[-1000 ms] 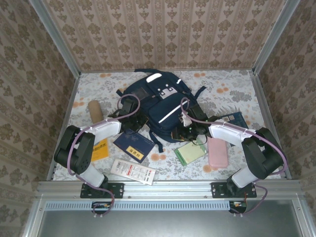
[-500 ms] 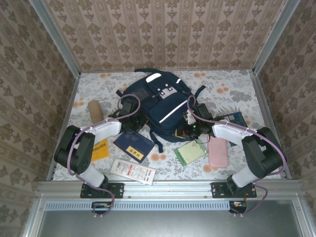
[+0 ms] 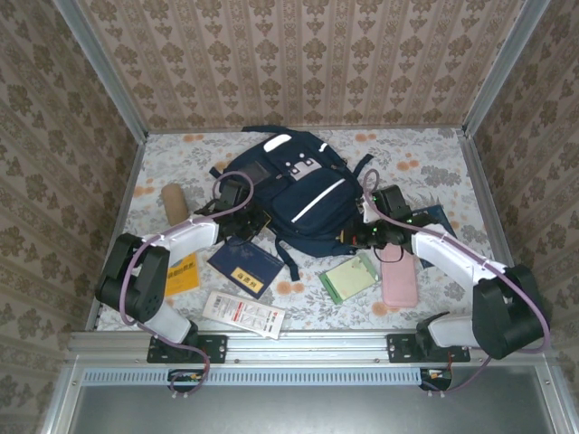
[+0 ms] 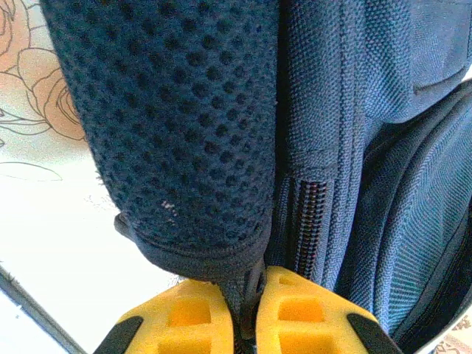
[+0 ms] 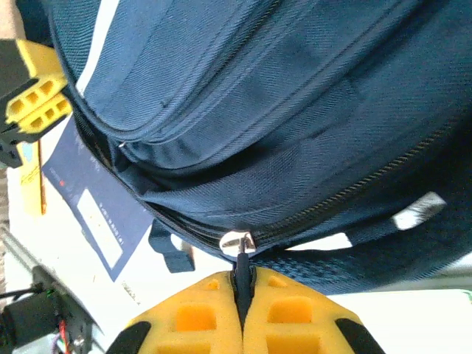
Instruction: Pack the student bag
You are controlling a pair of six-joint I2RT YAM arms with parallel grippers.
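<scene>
student bag contents hidden; right jaws pinch zipper pull

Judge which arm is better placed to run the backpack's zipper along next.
Right. The right tool is shut on the zipper pull of the student bag, ready to drag it along the track. The left tool pinches bag fabric under the mesh strap, likely only bracing.

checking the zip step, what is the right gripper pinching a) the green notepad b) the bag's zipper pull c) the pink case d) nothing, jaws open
b: the right gripper is shut on the dark zipper pull hanging under the silver slider of the student bag.
</scene>
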